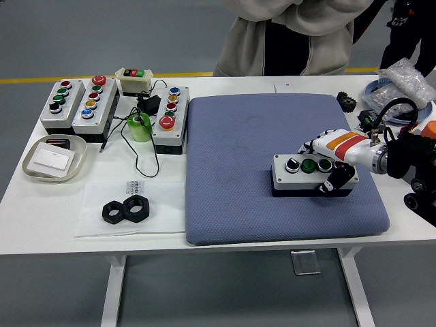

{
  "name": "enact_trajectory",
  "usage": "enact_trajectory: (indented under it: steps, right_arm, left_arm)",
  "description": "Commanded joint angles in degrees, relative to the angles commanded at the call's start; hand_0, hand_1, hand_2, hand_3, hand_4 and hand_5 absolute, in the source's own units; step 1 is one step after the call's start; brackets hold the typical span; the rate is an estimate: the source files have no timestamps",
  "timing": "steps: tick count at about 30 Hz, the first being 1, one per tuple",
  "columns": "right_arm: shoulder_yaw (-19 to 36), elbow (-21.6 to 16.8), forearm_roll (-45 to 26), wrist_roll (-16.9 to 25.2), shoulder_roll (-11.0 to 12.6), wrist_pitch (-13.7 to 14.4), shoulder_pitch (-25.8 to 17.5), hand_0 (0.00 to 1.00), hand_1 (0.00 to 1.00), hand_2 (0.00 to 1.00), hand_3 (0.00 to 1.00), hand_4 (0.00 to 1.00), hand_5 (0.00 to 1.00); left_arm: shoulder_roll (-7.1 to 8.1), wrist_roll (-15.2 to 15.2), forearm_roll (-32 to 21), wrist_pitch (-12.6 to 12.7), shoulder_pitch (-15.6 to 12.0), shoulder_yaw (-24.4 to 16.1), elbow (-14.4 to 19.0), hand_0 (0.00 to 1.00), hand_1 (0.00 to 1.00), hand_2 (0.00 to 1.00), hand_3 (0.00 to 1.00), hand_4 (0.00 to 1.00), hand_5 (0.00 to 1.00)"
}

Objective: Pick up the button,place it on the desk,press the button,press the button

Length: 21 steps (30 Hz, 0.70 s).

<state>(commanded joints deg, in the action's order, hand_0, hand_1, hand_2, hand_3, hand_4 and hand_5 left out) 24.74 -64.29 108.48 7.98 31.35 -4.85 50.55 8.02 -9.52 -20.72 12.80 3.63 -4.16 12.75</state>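
My right hand (335, 163) clamps the button box (306, 174) on the blue pad (238, 170), fingers hiding its right end.

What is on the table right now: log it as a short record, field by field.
surface: blue pad on white table
target: button box on the pad, right side
right hand: right hand gripping the box's right end
left hand: out of view
far left: three more button boxes
near left: two black nuts
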Motion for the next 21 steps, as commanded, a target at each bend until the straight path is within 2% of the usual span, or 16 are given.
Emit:
enact_trajectory:
  steps: [13,14,17,19,20,21]
  right_arm:
    - [-1.0,-0.9,2.7,1.2,0.4,-0.3,1.0,0.922,0.603,0.604,0.805,0.884,0.002]
    - [-1.0,-0.9,3.0,1.3,0.3,-0.4,1.0,0.939,0.646,0.638,0.861,0.893,0.002]
    - [-0.9,-0.8,3.1,1.0,0.3,-0.7,1.0,0.939,0.646,0.638,0.861,0.893,0.002]
    - [-0.5,-0.6,2.7,-0.3,0.2,-2.6,0.9,0.939,0.646,0.638,0.861,0.893,0.002]
    - [-0.4,-0.4,2.1,-0.5,0.3,-3.2,0.8,0.96,0.702,0.736,0.951,0.911,0.003]
    - [-0.3,-0.3,1.8,-0.6,0.3,-3.7,0.8,0.96,0.702,0.736,0.951,0.911,0.003]
  left_arm:
    - [0.11,0.0,0.0,0.0,0.0,0.0,0.0,0.717,0.833,0.895,0.825,0.646,0.998]
    - [0.11,0.0,0.0,0.0,0.0,0.1,0.0,0.718,0.833,0.895,0.825,0.645,0.998]
    - [0.1,-0.1,-0.1,0.0,0.0,0.1,0.0,0.718,0.833,0.895,0.825,0.645,0.998]
    - [0.09,-0.1,-0.3,0.0,0.0,0.2,0.0,0.718,0.833,0.895,0.825,0.645,0.998]
    - [0.1,-0.2,-0.5,0.0,0.1,0.4,0.0,0.718,0.833,0.896,0.824,0.644,0.998]
    - [0.1,-0.2,-0.5,0.0,0.1,0.4,0.0,0.718,0.833,0.896,0.824,0.644,0.998]
